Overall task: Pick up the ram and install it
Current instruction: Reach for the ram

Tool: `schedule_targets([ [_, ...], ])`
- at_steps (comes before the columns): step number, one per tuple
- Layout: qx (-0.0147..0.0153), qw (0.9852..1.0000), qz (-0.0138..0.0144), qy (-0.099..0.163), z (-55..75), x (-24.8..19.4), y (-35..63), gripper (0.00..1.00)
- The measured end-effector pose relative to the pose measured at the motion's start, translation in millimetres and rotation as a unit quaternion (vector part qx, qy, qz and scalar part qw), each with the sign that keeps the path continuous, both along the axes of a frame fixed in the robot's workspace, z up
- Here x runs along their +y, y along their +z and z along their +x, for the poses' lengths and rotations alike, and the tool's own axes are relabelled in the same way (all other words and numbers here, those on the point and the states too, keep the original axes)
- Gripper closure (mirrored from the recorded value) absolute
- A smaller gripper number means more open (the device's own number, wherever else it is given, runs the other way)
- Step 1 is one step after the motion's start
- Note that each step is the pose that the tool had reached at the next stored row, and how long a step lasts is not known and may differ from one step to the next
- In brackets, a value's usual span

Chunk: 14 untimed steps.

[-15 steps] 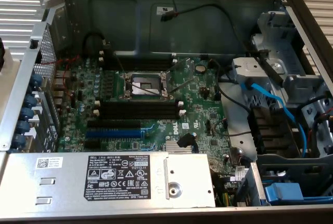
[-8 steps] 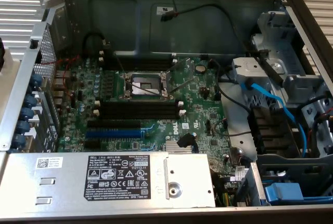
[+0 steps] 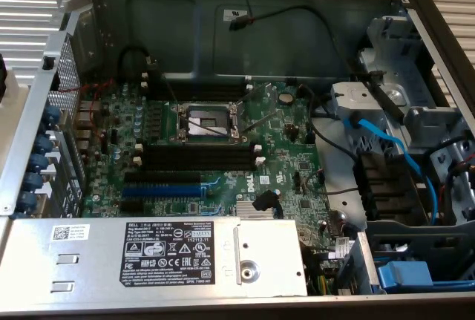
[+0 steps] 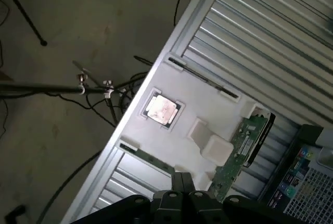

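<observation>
In the wrist view a green expansion card rests at one end of a white holder block (image 4: 208, 104) on a slatted metal table. My gripper (image 4: 182, 183) hangs above the block's near edge, shut with nothing between its fingers and clear of the card. Two thin dark strips (image 4: 148, 157) stand on edge along the block's sides; I cannot tell what they are. In the exterior view the open computer case shows the green motherboard (image 3: 289, 168) with long black memory slots (image 3: 200, 158) that have white end clips.
A square processor chip (image 4: 162, 110) sits in the block's recess. On the motherboard are the processor socket (image 3: 208, 121) and a blue expansion slot (image 3: 167, 190). A silver power supply (image 3: 148, 257) fills the case's front; drive cage and blue cables (image 3: 393, 149) crowd the exterior view's right.
</observation>
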<state>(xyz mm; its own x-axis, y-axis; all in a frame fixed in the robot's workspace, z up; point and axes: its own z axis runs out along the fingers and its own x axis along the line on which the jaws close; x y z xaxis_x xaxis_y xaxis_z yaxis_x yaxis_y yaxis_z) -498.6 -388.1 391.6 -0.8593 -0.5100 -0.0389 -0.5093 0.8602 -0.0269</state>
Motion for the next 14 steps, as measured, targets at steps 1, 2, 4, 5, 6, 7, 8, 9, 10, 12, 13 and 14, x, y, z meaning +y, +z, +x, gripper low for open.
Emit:
schedule_targets([
  [1, 0.0000, 1.0000, 0.0000, 0.010, 0.0, 0.0, -0.1, 0.89],
  [2, 0.0000, 0.9998, 0.0000, 0.018, 0.0, 0.0, -0.1, 0.89],
  [4, 0.0001, 0.9993, 0.0000, 0.037, 0.0, 0.0, -0.3, 0.89],
  [5, 0.0001, 0.9989, 0.0000, 0.046, 0.0, 0.0, -0.4, 0.89],
  [6, 0.0001, 0.9985, 0.0000, 0.056, 0.0, 0.0, -0.5, 0.89],
  [7, 0.0001, 0.9979, 0.0000, 0.065, 0.0, 0.0, -0.6, 0.89],
  [8, 0.0002, 0.9973, 0.0000, 0.073, 0.0, 0.0, -0.7, 0.89],
  [9, 0.0002, 0.9966, 0.0000, 0.082, 0.0, 0.0, -0.7, 0.89],
  [10, 0.0003, 0.9958, 0.0000, 0.091, 0.0, 0.0, -0.8, 0.89],
  [12, 0.0007, 0.9940, 0.0000, 0.109, 0.0, 0.0, -1.1, 0.89],
  [13, 0.0009, 0.9930, 0.0001, 0.118, 0.0, 0.0, -1.3, 0.89],
  [14, 0.0012, 0.9918, 0.0001, 0.127, 0.0, 0.0, -1.4, 0.89],
])
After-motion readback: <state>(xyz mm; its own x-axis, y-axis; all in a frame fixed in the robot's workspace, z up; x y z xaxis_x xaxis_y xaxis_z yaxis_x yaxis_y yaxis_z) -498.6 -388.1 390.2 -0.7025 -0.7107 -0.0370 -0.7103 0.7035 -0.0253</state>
